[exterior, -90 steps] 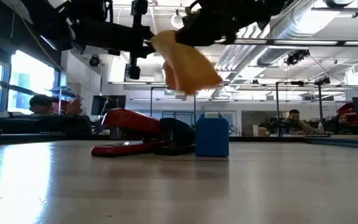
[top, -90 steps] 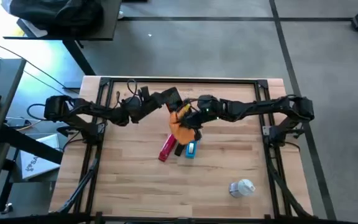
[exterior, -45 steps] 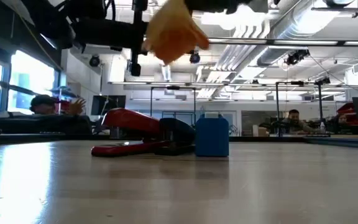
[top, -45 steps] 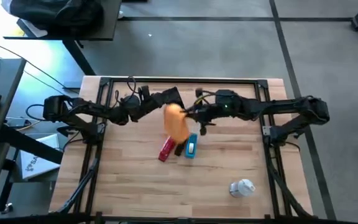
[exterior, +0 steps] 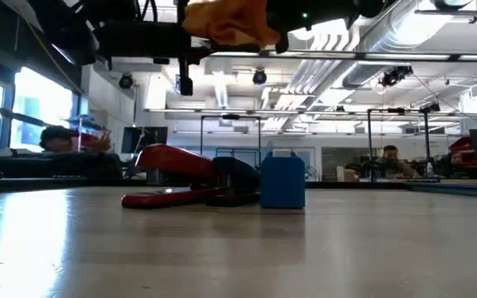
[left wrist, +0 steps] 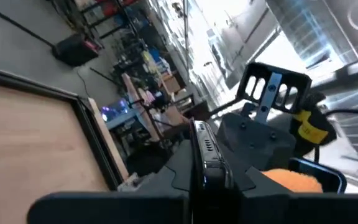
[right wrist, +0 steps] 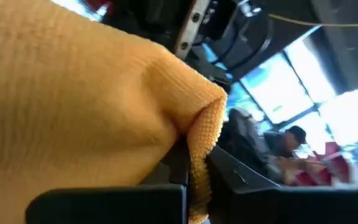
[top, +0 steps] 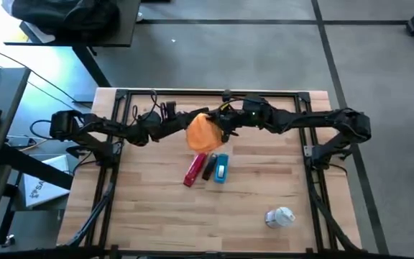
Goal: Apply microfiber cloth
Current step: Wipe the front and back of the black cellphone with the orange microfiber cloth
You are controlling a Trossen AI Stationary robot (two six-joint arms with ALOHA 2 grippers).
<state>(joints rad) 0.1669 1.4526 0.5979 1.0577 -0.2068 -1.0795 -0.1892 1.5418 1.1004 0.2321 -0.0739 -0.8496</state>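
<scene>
The microfiber cloth (top: 203, 133) is off the tabletop (top: 264, 180), bunched and hanging in the air at the upper centre of the high view, above the red stapler (top: 194, 170) and the blue block (top: 221, 168). Picking it up looks done; wiping the dark, phone-like object in the left pincer with it is, by my reading, under way. The right pincer (top: 220, 128) is closed on the microfiber cloth, whose fold fills the right wrist view. The right arm reaches in level from the right edge. The left pincer (top: 187, 119) sits just beside the cloth's left side; it is closed on the dark object.
</scene>
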